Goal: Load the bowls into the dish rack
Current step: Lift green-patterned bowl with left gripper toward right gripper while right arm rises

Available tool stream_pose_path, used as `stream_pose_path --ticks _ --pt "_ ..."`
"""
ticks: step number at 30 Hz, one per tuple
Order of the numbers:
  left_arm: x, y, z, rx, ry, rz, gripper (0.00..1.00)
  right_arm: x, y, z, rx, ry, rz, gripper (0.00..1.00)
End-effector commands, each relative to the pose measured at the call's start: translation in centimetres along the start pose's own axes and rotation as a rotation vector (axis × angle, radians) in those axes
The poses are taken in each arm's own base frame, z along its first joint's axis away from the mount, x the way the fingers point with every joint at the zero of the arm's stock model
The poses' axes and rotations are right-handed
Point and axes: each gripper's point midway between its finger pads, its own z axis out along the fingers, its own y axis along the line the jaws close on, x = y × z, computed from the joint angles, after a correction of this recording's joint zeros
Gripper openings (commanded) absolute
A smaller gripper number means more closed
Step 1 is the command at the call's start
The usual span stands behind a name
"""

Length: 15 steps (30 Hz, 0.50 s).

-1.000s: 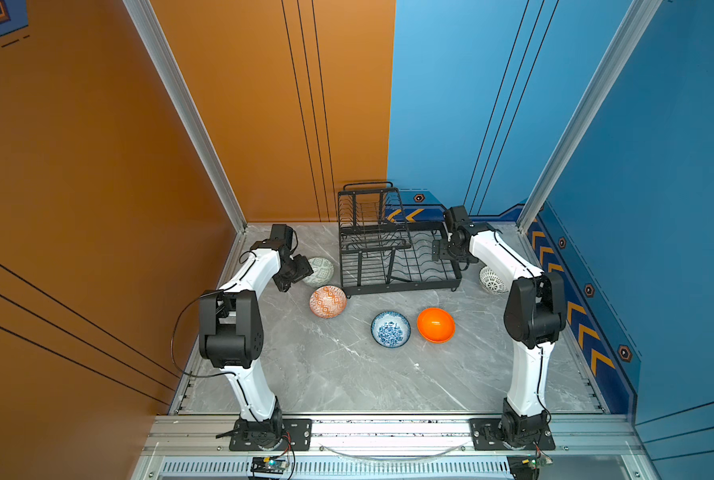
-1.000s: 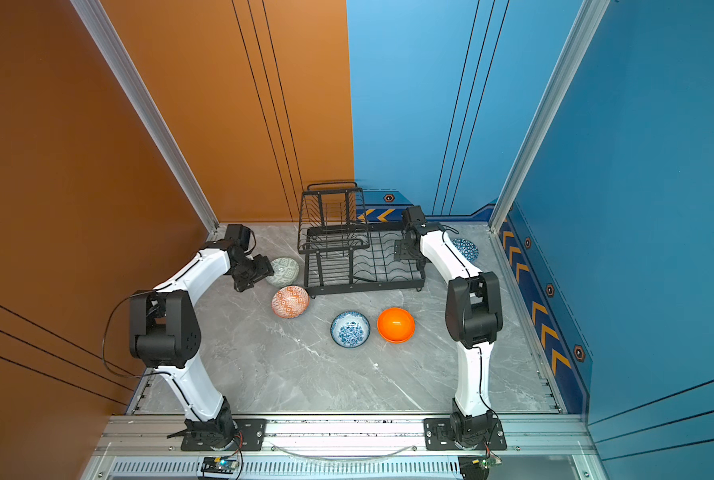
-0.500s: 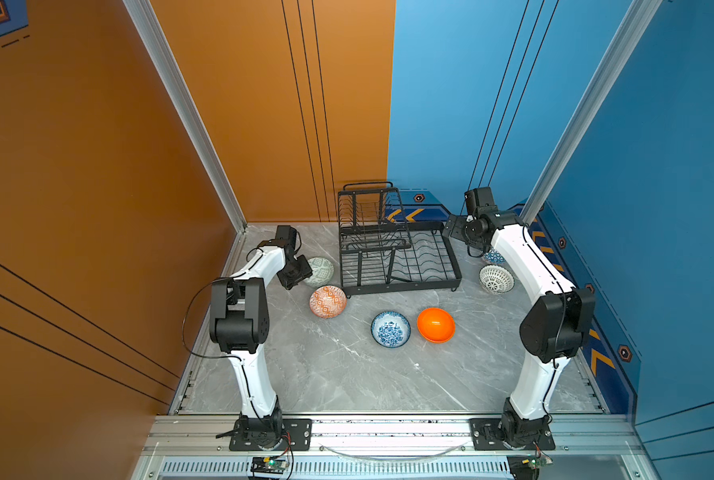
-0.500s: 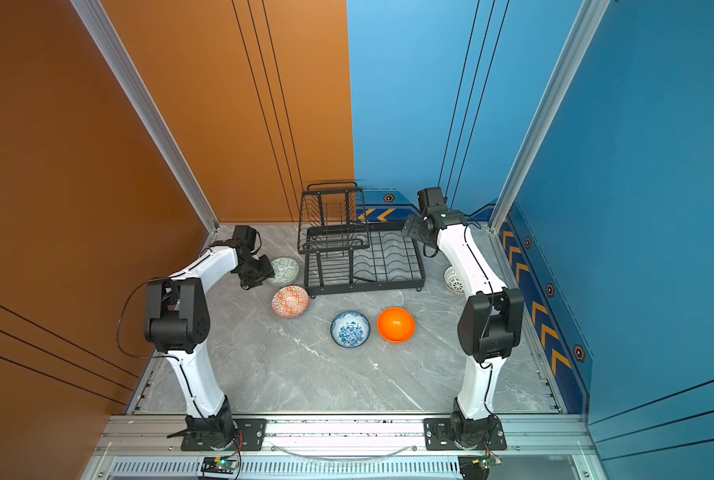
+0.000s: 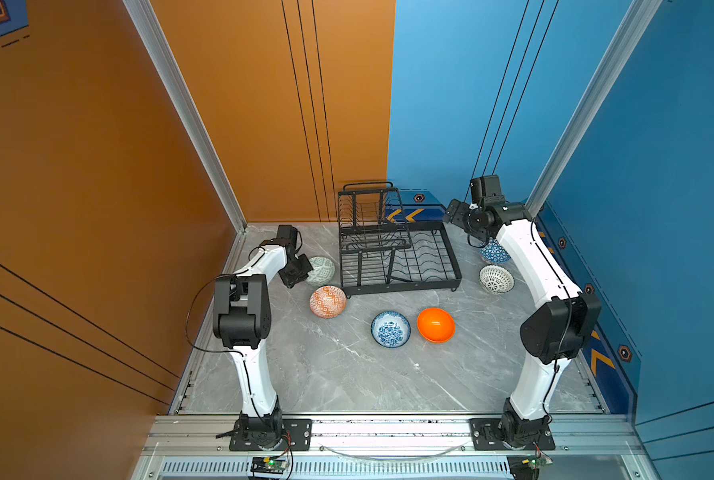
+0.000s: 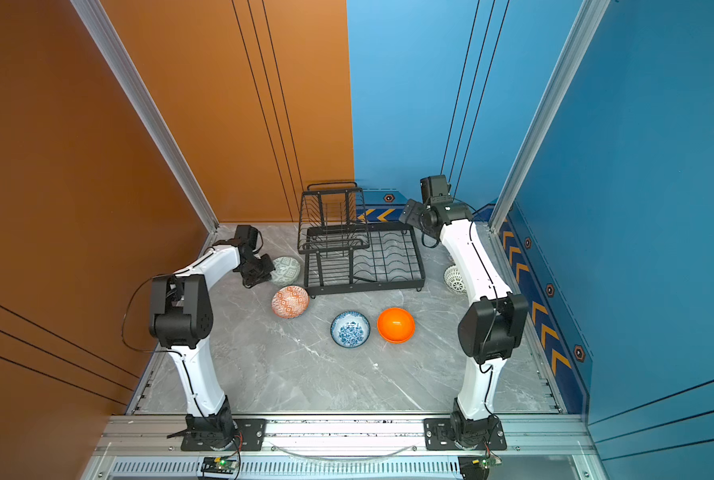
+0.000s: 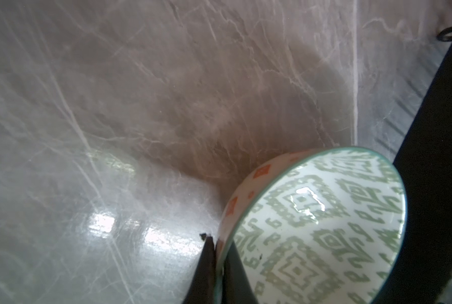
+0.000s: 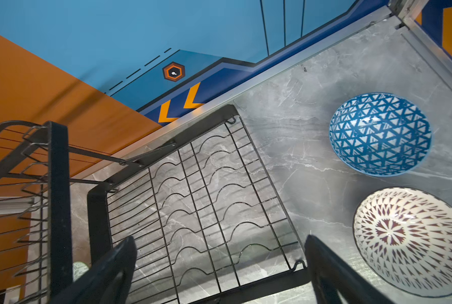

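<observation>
We have loaded nothing into the dish rack (image 5: 405, 286) yet: all six bowls (image 5: 390, 329) lie on the table (image 5: 347, 374) around it. Our left gripper (image 7: 219, 252) pinches the rim of the pale green bowl (image 5: 321, 270) just beside the rack's left side. Our right gripper (image 8: 219, 240) hangs wide open and empty over the rack's far right corner.

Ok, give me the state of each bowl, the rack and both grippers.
green bowl: rim gripped.
left gripper: shut on green bowl.
right gripper: open, empty.
rack: empty.
orange diamond bowl: upright, free.
blue floral bowl: upright, free.
plain orange bowl: upright, free.
blue triangle bowl: upright, free.
white lattice bowl: upright, free.
</observation>
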Motion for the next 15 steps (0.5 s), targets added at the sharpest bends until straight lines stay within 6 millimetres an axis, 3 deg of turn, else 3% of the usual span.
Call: stream_pose_path --ticks 1,7,12,15 --pt "-3.1 0.0 -3.6 0.028 -0.102 -0.033 0.0 0.3 1.2 -0.3 -0.028 0.021 0.018 1.0" --pt "-6.9 -0.5 -8.1 0.068 -0.235 -0.071 0.0 0.2 2.5 0.4 -0.064 0.036 0.041 1.0" --pt "-10.7 -2.5 -12.4 0.163 -0.407 -0.103 0.0 -0.8 3.4 0.3 -0.095 0.019 0.076 1.0" --pt "-13.2 -4.7 -16.0 0.239 -0.542 -0.111 0.0 -1.8 4.2 -0.3 -0.132 0.005 0.098 1.0"
